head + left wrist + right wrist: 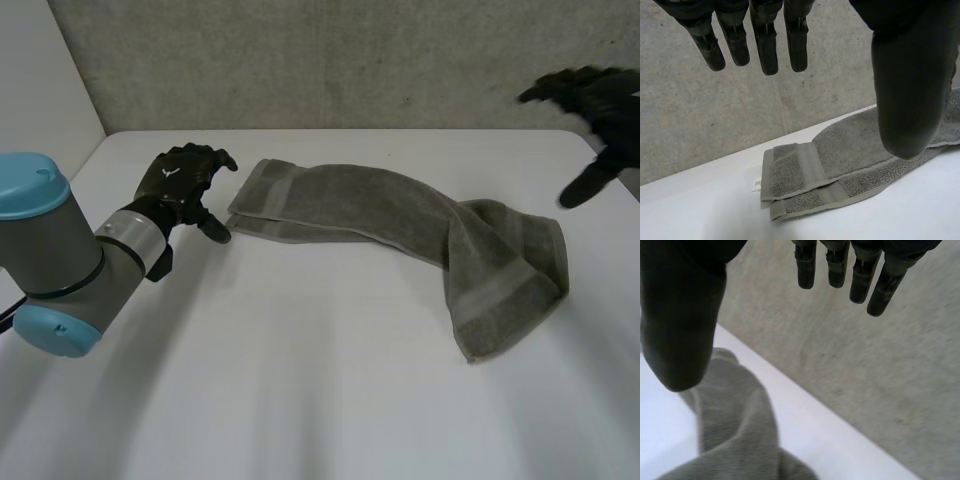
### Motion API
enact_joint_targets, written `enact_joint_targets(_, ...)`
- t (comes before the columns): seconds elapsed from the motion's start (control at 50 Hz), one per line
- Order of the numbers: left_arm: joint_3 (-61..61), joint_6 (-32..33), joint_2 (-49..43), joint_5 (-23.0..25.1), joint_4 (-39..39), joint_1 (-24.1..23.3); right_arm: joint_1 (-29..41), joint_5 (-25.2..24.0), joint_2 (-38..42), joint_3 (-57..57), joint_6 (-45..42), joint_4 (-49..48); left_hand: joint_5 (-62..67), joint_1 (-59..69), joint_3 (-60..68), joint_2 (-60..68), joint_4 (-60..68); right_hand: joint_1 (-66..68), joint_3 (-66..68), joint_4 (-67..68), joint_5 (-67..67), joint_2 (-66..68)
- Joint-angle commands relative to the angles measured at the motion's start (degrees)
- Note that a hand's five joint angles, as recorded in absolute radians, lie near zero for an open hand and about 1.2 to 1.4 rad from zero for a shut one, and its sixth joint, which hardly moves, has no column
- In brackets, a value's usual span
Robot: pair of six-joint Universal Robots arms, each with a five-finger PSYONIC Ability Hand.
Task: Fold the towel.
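The grey towel [400, 225] was found lying across the far middle of the white table [300, 400], doubled lengthwise into a long strip. In the left wrist view its nearer end was seen as two hemmed layers stacked almost squarely, with a small label at the corner; the opposite end was bunched and twisted, with a broad flap turned toward the table's near edge.

The left hand [182, 182] was held just beside the stacked end, apart from it; its fingers were straight, the thumb was spread wide, and nothing was held. The right hand [600, 105] was raised near the bunched end, likewise with straight fingers and a wide thumb, and empty.

The cloth was judged soft, limp and light; it would sag and drape when lifted. Its pile should give good grip, and no fragility was expected, though the layers could slide apart. Both layers were best pinched together at the stacked corner; the bunched end was best taken by its hemmed band.
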Motion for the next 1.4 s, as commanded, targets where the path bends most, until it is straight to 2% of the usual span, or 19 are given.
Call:
enact_joint_targets(0.02, 0.8, -0.1, -0.9, -0.4, -0.3, -0.2, 11.5, 6.8, 11.6, -6.2, -0.9, 2.0, -0.8, -5.5, -2.5, -3.0, -2.9, -4.0, -0.4, -3.4, -3.4, -4.4)
enact_joint_targets(0.2, -0.4, -0.5, 0.0, -0.8, -1.4, -0.5, 22.5, 16.9, 29.6, -23.9, 8.2, -3.8, -0.8, -5.5, -2.5, -3.0, -2.9, -4.0, -0.4, -3.4, -3.4, -4.4)
enact_joint_targets(0.28, -1.5, -0.5, 1.2, -1.1, -2.6, -0.7, 22.9, 17.7, 35.3, -29.6, 12.8, -7.7, -0.8, -5.5, -2.5, -3.0, -2.9, -4.0, -0.4, -3.4, -3.4, -4.4)
enact_joint_targets(0.32, -2.2, -0.7, 2.6, -1.2, -3.0, -0.8, 23.9, 18.9, 41.4, -35.3, 16.2, -10.9, -0.8, -5.5, -2.5, -3.0, -2.9, -4.0, -0.4, -3.4, -3.4, -4.4)
enact_joint_targets(0.48, -6.4, -0.3, 6.4, -0.9, -3.0, -1.1, 24.1, 25.3, 54.4, -46.6, 16.9, -11.5, -0.9, -5.7, -2.5, -3.2, -2.9, -4.0, -0.4, -3.4, -3.4, -4.4)
enact_joint_targets(0.6, -8.0, -0.2, 6.6, -0.8, -3.0, -1.2, 23.6, 26.0, 59.0, -49.8, 16.8, -11.2, -0.9, -5.7, -2.5, -3.2, -2.9, -4.0, -0.4, -3.4, -3.4, -4.4)
enact_joint_targets(0.7, -8.7, -0.2, 6.5, -0.8, -2.8, -1.3, 23.4, 26.2, 61.0, -50.6, 16.8, -10.3, -0.9, -5.7, -2.5, -3.2, -2.9, 8.0, -0.4, -3.4, 8.6, 7.6)
enact_joint_targets(0.74, -8.7, -0.3, 6.3, -0.8, -2.5, -1.4, 23.4, 26.1, 61.5, -51.4, 16.7, -9.4, -1.1, -5.8, -2.5, -3.3, -2.9, 33.4, -0.4, -3.4, 34.0, 33.1)
enact_joint_targets(0.76, -8.7, -0.3, 6.3, -0.8, -2.5, -1.4, 23.4, 26.1, 61.5, -51.4, 16.7, -9.4, -1.1, -5.8, -2.5, -3.3, -2.9, 33.6, -0.4, -3.4, 34.2, 33.2)
enact_joint_targets(0.78, -8.7, -0.3, 6.1, -0.8, -2.4, -1.5, 23.4, 25.7, 61.5, -51.5, 16.7, -9.1, -1.1, -5.8, -2.5, -3.3, -2.9, 50.7, -0.4, -3.4, 51.3, 50.4)
enact_joint_targets(0.8, -8.7, -0.3, 5.9, -0.8, -2.4, -1.6, 23.4, 25.3, 61.2, -51.5, 16.7, -9.0, -1.1, -5.8, -2.5, -3.3, -2.9, 65.8, -0.4, -3.4, 66.4, 65.5)
enact_joint_targets(0.94, -8.4, -0.3, 5.6, -0.9, -2.4, -1.6, 24.0, 20.6, 54.9, -48.5, 16.8, -8.4, -1.3, -6.0, -2.5, -3.5, -2.9, 66.0, -0.4, -3.4, 66.6, 65.6)
enact_joint_targets(0.98, -8.4, -0.3, 5.7, -0.9, -2.4, -1.4, 24.3, 15.6, 47.7, -41.7, 16.8, -9.0, -1.4, -6.2, -2.5, -3.7, -2.9, 66.0, -0.4, -3.4, 66.6, 65.6)
enact_joint_targets(1.0, -8.4, -0.3, 5.7, -0.9, -2.4, -1.4, 24.3, 15.5, 47.7, -41.7, 16.8, -9.0, -1.5, -6.2, -2.5, -3.7, -2.9, 66.0, -0.4, -3.4, 66.6, 65.6)
enact_joint_targets(1.04, -8.5, -0.3, 5.9, -0.9, -2.3, -1.3, 24.3, 10.7, 40.9, -35.3, 16.6, -8.7, -1.5, -6.2, -2.5, -3.7, -2.9, 66.0, -0.4, -3.4, 66.6, 65.6)
enact_joint_targets(1.1, -8.7, -0.3, 6.0, -0.9, -2.3, -0.9, 24.1, 7.0, 34.7, -27.7, 16.3, -8.3, -1.5, -6.2, -2.5, -3.7, -2.9, 66.0, -0.4, -3.4, 66.6, 65.6)
enact_joint_targets(1.22, -8.9, -0.3, 6.1, -0.9, -2.4, -0.7, 22.0, 5.0, 21.5, -11.7, 10.6, -8.9, -2.8, -7.5, -2.5, -5.0, -2.9, 66.0, -0.4, -3.4, 66.6, 65.6)
enact_joint_targets(1.3, -9.4, -0.2, 6.1, -1.1, -2.4, -0.7, 19.3, 4.2, 17.3, -6.7, 8.2, -8.3, -3.0, -7.7, -2.5, -5.2, -2.9, 66.0, -0.4, -3.4, 66.6, 65.6)
enact_joint_targets(1.4, -10.2, 0.1, 6.4, -1.1, -2.5, -0.7, 15.7, -2.1, 12.3, -2.8, 7.8, -7.4, -3.1, -7.8, -2.5, -5.4, -2.9, 66.0, -0.4, -3.4, 66.6, 65.6)
